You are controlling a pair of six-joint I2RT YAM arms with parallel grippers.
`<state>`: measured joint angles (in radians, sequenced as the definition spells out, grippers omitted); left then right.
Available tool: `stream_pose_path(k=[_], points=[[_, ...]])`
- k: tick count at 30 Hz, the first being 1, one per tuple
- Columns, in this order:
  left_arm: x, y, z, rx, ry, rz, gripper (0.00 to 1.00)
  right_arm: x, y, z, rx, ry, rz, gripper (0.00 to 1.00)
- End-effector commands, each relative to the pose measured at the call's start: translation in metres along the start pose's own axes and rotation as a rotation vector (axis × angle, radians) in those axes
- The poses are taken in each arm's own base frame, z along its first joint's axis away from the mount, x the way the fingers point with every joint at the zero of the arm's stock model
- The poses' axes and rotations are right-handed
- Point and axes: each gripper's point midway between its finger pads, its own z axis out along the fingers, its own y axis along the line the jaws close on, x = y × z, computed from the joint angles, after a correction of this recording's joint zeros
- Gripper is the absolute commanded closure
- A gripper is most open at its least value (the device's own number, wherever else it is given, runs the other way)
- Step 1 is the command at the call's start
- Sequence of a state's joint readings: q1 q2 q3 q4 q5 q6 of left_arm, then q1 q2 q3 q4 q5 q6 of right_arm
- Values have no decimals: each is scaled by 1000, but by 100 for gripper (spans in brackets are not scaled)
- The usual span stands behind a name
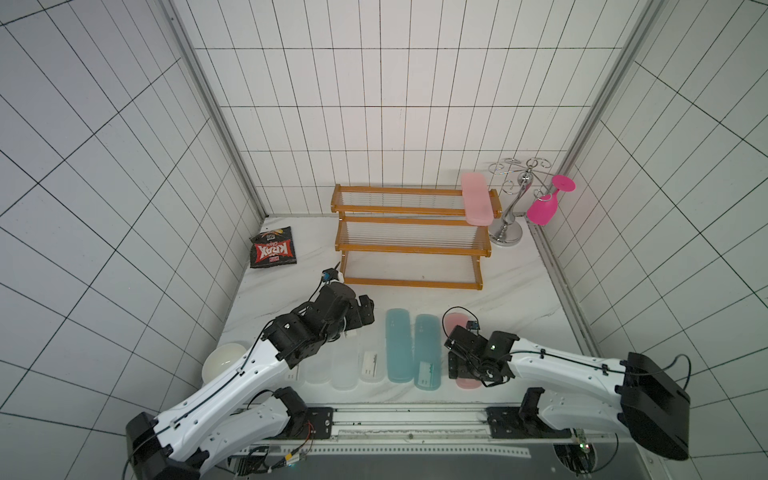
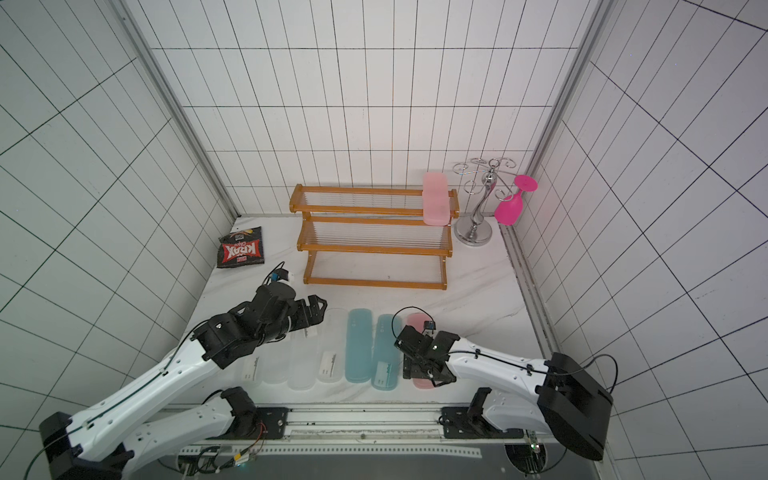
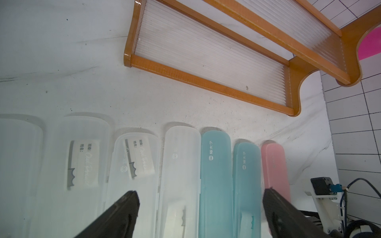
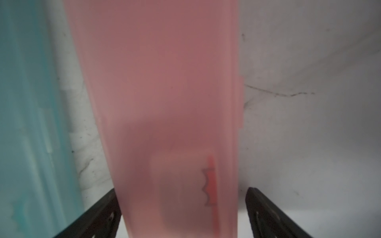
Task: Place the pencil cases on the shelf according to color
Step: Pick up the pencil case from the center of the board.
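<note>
Straddling pink pencil case (image 4: 165,103), right gripper (image 4: 182,190) wide, left gripper (image 3: 201,191) wide above clear pencil cases (image 3: 179,164)

We record a marbled table (image 1: 523,291) bearing seven pencil cases (image 2: 359,345) in a row: pink case (image 4: 165,82) between the spread jaws of the right pincer (image 4: 181,191), two teal cases (image 1: 400,345) beside it, four clear cases (image 3: 179,164) under the left pincer (image 3: 200,193). Beyond both pincers: shelf (image 1: 411,249) with second pink case (image 1: 478,199), chrome stand (image 1: 505,235), crisp bag (image 1: 273,249).
</note>
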<state>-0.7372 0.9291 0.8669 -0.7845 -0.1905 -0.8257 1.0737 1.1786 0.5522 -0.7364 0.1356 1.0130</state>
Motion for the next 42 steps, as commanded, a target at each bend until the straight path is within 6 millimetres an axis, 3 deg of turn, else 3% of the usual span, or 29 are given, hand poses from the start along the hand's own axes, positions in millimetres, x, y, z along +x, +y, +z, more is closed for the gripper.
stream_pose_path(k=[1,6,19,25,28,30,35,42], points=[[-11,-9,-6,24,-35,19,2,-1,-17,-11,42,-41,18,4],[-13,-8,-8,25,-49,14,2,1,-2,-18,-71,-37,-33,4],[-13,-4,-10,19,-61,13,2,12,-2,2,39,22,-93,6],[-20,-3,-13,15,-102,11,2,10,-5,4,58,5,-100,16],[-35,5,-22,-18,-180,7,2,9,-7,1,64,-9,-102,30],[-47,7,-32,-26,-213,9,2,6,-9,-7,68,-37,-102,37],[-68,2,-47,0,-236,-2,2,-7,-7,-42,31,-112,-111,42],[-91,-20,-57,22,-251,21,2,-45,3,-127,-20,-253,-118,42]])
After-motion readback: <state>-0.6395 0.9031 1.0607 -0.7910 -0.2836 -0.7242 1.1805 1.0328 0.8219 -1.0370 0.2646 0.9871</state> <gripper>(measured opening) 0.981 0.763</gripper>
